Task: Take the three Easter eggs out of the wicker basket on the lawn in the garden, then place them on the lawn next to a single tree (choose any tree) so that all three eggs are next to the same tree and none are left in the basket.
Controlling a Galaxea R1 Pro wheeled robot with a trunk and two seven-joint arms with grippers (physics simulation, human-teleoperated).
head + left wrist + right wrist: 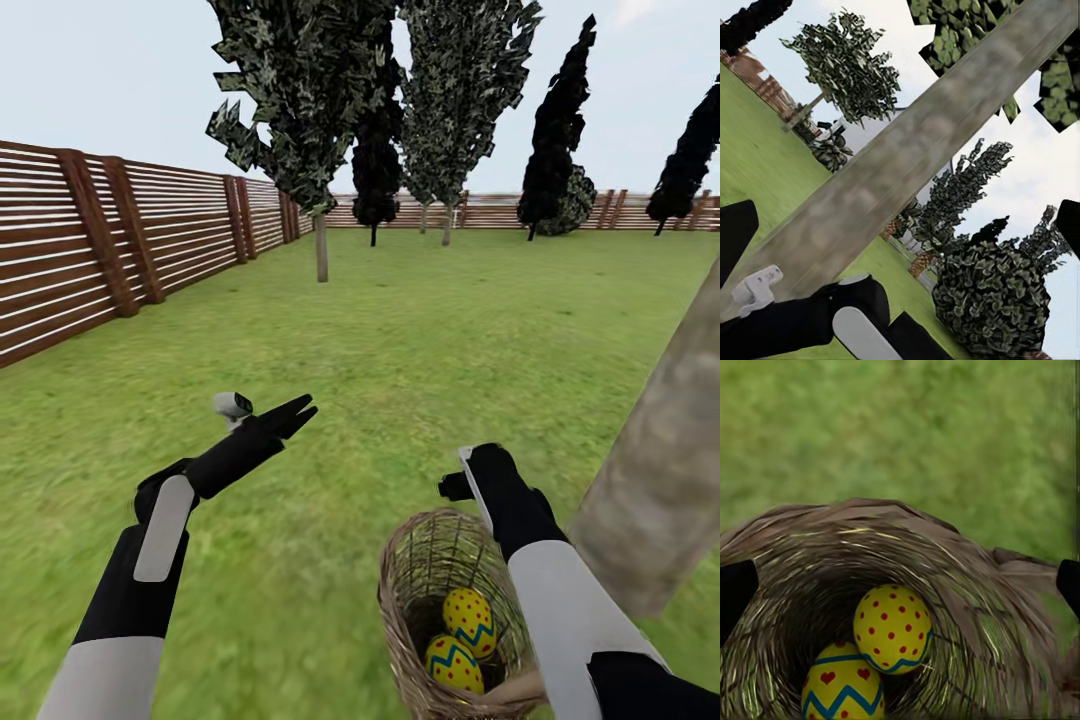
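Two eggs are what I can make out in the wicker basket (452, 610), one sitting higher (892, 628) and one lower (841, 684) and closer to the right wrist camera, touching each other at the bottom. A third one might be tucked underneath, can't tell. The basket stands on the lawn (400, 330) just beside the thick grey-brown tree (665, 480), so honestly the drop-off spot is right there. The right gripper (478, 472) hovers over the basket's far rim, fingers spread wide with nothing between them, looking straight down into the opening. The left gripper (296, 410) hangs off to the side over the grass, and it's open. My take on doing this well: go for the upper egg first since it's the most exposed, come straight down through the middle of the opening so the fingers don't snag the weave, and close across the egg's widest part so it doesn't squirt out.
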